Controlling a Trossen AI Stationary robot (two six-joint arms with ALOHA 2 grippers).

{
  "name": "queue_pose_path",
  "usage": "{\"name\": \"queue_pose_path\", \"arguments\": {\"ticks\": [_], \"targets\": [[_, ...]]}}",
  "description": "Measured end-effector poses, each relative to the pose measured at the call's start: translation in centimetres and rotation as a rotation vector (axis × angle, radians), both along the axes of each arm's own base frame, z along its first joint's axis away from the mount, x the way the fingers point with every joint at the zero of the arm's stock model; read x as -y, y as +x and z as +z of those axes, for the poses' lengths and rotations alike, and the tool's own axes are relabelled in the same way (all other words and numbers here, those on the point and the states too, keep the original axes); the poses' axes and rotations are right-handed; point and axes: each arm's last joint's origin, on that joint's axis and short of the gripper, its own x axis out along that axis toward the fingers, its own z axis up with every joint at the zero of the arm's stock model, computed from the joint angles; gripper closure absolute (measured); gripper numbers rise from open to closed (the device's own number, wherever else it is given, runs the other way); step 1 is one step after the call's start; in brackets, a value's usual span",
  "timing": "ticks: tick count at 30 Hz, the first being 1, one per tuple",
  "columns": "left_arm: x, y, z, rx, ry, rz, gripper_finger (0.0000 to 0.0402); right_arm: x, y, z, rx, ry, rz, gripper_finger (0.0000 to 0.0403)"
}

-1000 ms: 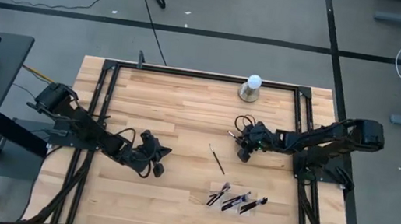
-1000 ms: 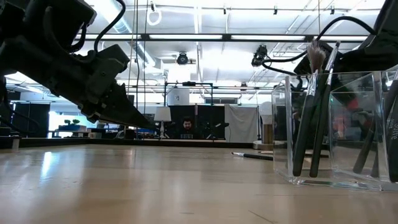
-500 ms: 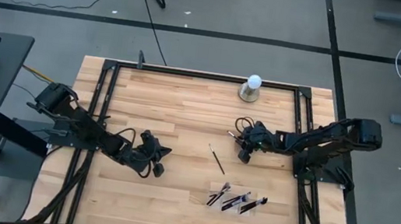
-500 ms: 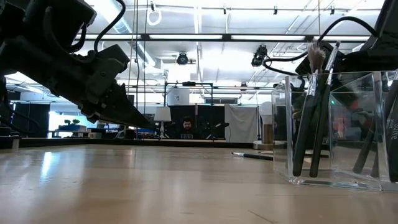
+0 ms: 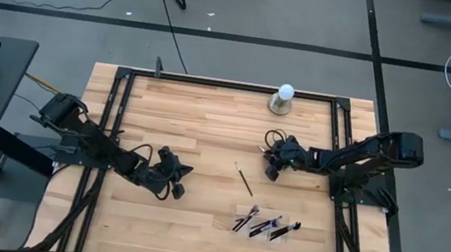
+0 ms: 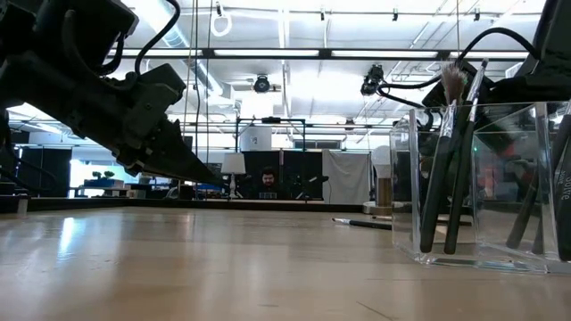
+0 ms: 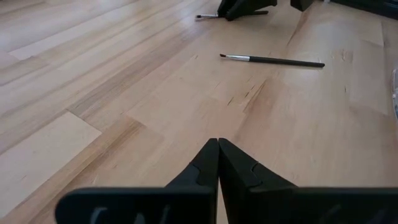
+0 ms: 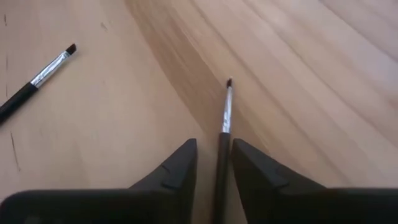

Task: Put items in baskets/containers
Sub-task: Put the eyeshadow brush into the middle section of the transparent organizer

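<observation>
On the wooden table (image 5: 208,124), which is filling the middle of the high view, two dark arms are reaching inward from opposite sides. At the table's left half, the left gripper (image 5: 176,190) is hovering over bare boards with its fingers (image 7: 214,165) pressed together and nothing between them. At the right half, the right gripper (image 5: 271,173) is sitting low over the wood, its jaws standing partly apart with a slim brush (image 8: 224,127) lying lengthwise in the gap; whether the fingers (image 8: 177,168) are actually pinching the handle cannot be told. Near the front edge, right of centre, the clear container (image 5: 264,225) is standing, already holding several dark-handled brushes (image 6: 446,160) that are leaning upright against its walls in the low view. At the far edge, a white ball on a grey base (image 5: 283,100) is standing well apart from both arms. Between the right gripper and the container, one loose brush (image 5: 243,179) is lying flat on the boards, its bristle tip pointing toward the far edge; the same brush (image 7: 273,60) is showing ahead of the left gripper.
</observation>
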Motion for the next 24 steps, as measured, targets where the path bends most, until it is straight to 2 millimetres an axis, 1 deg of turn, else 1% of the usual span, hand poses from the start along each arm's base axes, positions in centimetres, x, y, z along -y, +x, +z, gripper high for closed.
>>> {"name": "queue_pose_path", "arguments": {"ticks": [6,10,15,22,24], "targets": [[0.0,0.0,0.0,0.000,0.001,0.000,0.0390,0.1,0.4,-0.7,0.011,-0.003,-0.001,0.0256],[0.0,0.0,0.0,0.000,0.001,0.000,0.0390,0.1,0.5,-1.1,-0.005,-0.008,0.002,0.0255],[0.0,0.0,0.0,-0.001,0.001,0.000,0.0390,0.0,0.3,-1.4,-0.065,-0.017,0.020,0.0296],[0.0,0.0,0.0,-0.001,0.002,-0.001,0.0390,0.0,0.2,-1.4,-0.108,-0.055,0.072,0.0386],[0.0,0.0,0.0,-0.001,0.002,-0.001,0.0390,0.0,0.2,-1.4,-0.114,-0.068,0.077,0.0392]]}}
